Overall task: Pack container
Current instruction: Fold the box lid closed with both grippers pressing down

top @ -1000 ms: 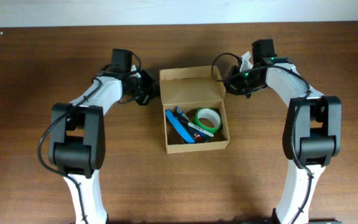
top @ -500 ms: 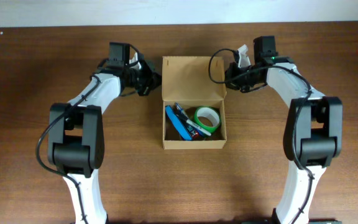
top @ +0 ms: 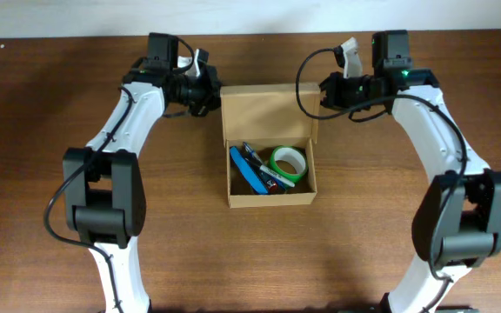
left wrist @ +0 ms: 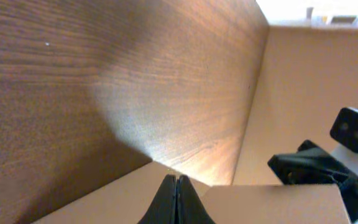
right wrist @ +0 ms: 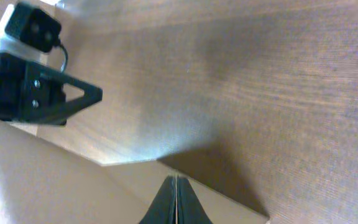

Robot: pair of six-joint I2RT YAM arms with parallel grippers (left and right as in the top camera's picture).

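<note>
The container (top: 272,198) is a tan cardboard box at the table's middle, with its hinged lid (top: 266,113) open toward the far side. Inside lie a flat blue object (top: 249,179), a green tape roll (top: 290,163) and a pen. My left gripper (top: 212,96) is shut, empty, against the lid's left edge; the left wrist view shows its jaws (left wrist: 176,182) closed on nothing. My right gripper (top: 321,94) is shut, empty, against the lid's right edge; the right wrist view shows its jaws (right wrist: 176,182) closed on nothing.
Brown wooden table (top: 50,174) all around the box. A pale wall strip (top: 250,16) runs along the far edge. Both arm bases stand at the near edge, left and right of the box.
Both grippers have moved toward the far edge with nothing in them, pushing the lid. The lid has swung up and the box has shifted slightly away.
</note>
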